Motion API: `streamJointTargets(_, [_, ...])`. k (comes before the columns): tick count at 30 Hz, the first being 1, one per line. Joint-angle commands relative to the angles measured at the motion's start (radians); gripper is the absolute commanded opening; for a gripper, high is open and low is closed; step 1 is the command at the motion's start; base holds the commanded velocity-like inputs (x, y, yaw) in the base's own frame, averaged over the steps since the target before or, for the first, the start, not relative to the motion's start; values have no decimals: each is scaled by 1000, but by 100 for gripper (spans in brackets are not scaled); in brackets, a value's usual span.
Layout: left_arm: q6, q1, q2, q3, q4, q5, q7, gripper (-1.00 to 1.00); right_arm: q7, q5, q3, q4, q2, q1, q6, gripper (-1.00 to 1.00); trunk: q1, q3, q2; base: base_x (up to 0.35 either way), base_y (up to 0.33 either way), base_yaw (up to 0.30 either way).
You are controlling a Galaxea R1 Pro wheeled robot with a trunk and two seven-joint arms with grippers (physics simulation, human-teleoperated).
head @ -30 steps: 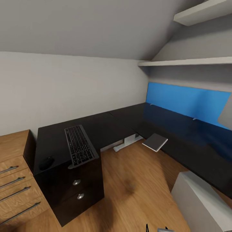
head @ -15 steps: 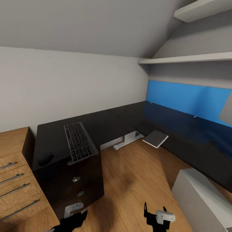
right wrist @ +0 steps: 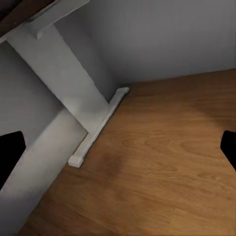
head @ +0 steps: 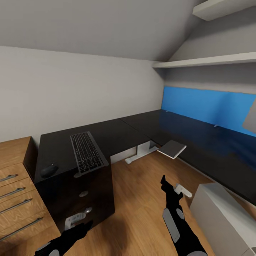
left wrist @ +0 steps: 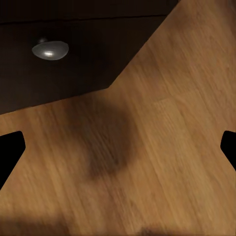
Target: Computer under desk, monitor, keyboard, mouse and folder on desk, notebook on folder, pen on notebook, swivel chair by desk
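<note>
On the black L-shaped desk [head: 117,133] a dark keyboard [head: 87,152] lies near the left end, with a black mouse [head: 49,170] to its left. A flat dark book with a pale edge [head: 172,148], notebook or folder I cannot tell, overhangs the desk's inner corner. My right gripper [head: 167,184] is raised over the wooden floor, open and holding nothing [right wrist: 118,152]. My left gripper [head: 84,227] is low in front of the desk's drawer unit, also open and holding nothing [left wrist: 118,152]. Chair and pen are out of view.
A black drawer unit [head: 83,199] with round knobs [left wrist: 50,49] stands under the keyboard end. A wooden chest of drawers [head: 16,199] is at the left. A white desk leg [right wrist: 64,88] meets the floor. A pale grey box [head: 222,220] stands at the lower right. A blue panel [head: 209,106] backs the desk.
Both arms have come up into the head view; the right one rose furthest, over the floor. The whole picture shifted a little, so the camera moved.
</note>
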Motion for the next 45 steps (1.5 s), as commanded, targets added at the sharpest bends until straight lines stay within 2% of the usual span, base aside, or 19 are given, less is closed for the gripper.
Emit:
streamJointTargets(1, [0,-1,1,-4,0,11,9,100,1,-16,0,-12,1,-5,10,100,4,-4,-8,0,0,0])
streamJointTargets(7, [-3,-1,-2,-7,28,10,20,100,0,-109,-2,-89,0,-20,58,100,27,-23,-50,0,0,0])
streamJointTargets(8, [-3,-1,-2,-7,39,10,21,100,1,-154,-4,-102,-1,-22,65,100,31,-26,-57,0,0,0])
streamJointTargets(11, [-4,-1,-3,-7,70,10,21,100,3,-241,-4,-118,-3,-23,71,100,42,-36,-78,0,0,0])
streamJointTargets(12, [-5,-1,-3,-8,93,8,21,100,8,-303,-3,-131,-4,-23,73,100,46,-39,-85,0,0,0])
streamJointTargets(15, [-5,-1,-5,-10,121,6,20,100,27,-388,-2,-149,-8,-23,78,100,57,-48,-106,0,0,0])
streamJointTargets(17, [-5,-1,-9,-18,134,7,21,100,44,-419,-3,-162,-14,-22,86,100,65,-54,-120,0,0,0])
streamJointTargets(24, [-6,-1,-53,-77,173,4,25,100,68,-448,-5,-207,-21,-19,116,100,92,-76,-169,0,0,0])
streamJointTargets(28, [-7,-1,-62,-89,181,2,24,100,77,-450,-4,-273,-21,-12,116,100,107,-89,-197,0,0,0])
streamJointTargets(32, [-9,-1,-65,-93,183,-6,24,100,82,-448,-3,-348,-19,26,114,100,123,-101,-225,0,0,0])
streamJointTargets(35, [-11,-1,-66,-95,184,-8,24,100,84,-447,-3,-368,-20,41,112,100,134,-111,-246,0,0,0])
streamJointTargets(40, [-12,-1,-67,-96,185,-9,24,100,93,-447,-3,-377,-20,49,112,100,134,-111,-246,0,0,0])
streamJointTargets(45, [-12,-1,-66,-96,188,-8,24,100,135,-446,-3,-376,-20,51,112,100,134,-111,-246,0,0,0])
